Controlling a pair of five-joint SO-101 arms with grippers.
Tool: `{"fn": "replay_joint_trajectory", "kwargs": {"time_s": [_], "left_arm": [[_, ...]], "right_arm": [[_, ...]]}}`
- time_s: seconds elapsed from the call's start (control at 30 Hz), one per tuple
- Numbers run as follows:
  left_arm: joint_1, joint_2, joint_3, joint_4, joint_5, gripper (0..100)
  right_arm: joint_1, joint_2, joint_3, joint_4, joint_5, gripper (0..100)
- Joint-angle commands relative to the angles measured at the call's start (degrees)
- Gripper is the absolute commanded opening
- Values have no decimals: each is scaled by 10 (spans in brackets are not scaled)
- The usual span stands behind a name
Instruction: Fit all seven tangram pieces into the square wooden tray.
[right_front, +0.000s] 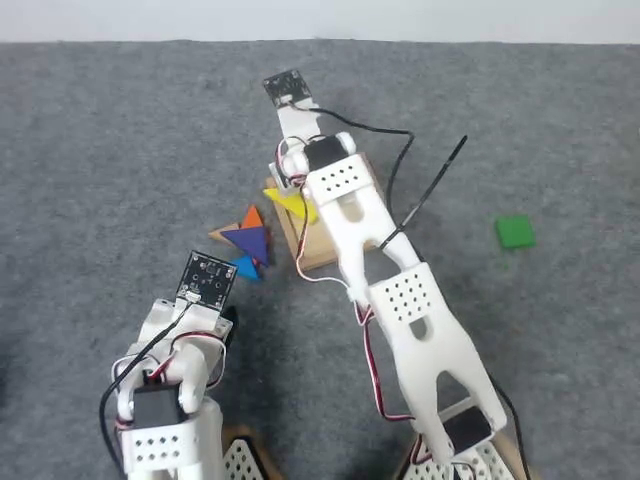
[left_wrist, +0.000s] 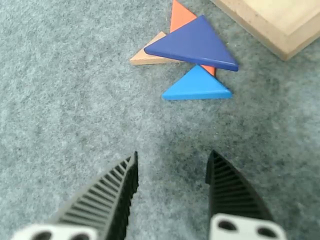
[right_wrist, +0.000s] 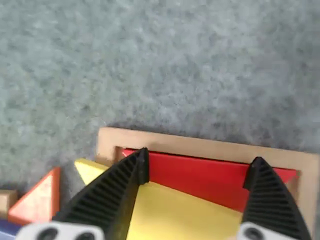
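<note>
The wooden tray (right_wrist: 200, 144) holds a red piece (right_wrist: 200, 176). A yellow triangle (right_wrist: 170, 212) lies over it and sticks out past the tray's rim (right_front: 288, 203). My right gripper (right_wrist: 200, 159) hangs open right above these two, both fingertips over the red piece. Left of the tray (right_front: 322, 250) is a small pile: a dark blue triangle (left_wrist: 192, 44) on top of an orange triangle (left_wrist: 179, 15) and a tan piece (left_wrist: 146, 56), with a light blue triangle (left_wrist: 197, 86) beside it. My left gripper (left_wrist: 172, 182) stands open over bare carpet short of that pile.
A green square piece (right_front: 514, 231) lies alone on the grey carpet far to the right of the tray. The right arm (right_front: 400, 300) stretches across the tray's middle and hides most of its inside in the high view.
</note>
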Motion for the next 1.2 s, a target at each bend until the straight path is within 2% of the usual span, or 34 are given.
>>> {"fn": "replay_joint_trajectory", "kwargs": {"time_s": [0.0, 0.27, 0.43, 0.77, 1.07, 1.17], "left_arm": [[-4, -9, -5, 5, -8, 207], [-4, -9, -5, 5, -8, 207], [-4, -9, -5, 5, -8, 207], [-4, -9, -5, 5, -8, 207], [-4, -9, -5, 4, -8, 207], [-4, -9, -5, 4, -8, 207]], "right_arm": [[-18, -12, -9, 0, -20, 312], [-48, -12, -41, 14, -15, 310], [-78, -5, -105, 64, 66, 310], [-89, 44, -112, 86, 70, 310], [-90, 17, -112, 204, 74, 310], [-91, 11, -112, 226, 100, 310]]}}
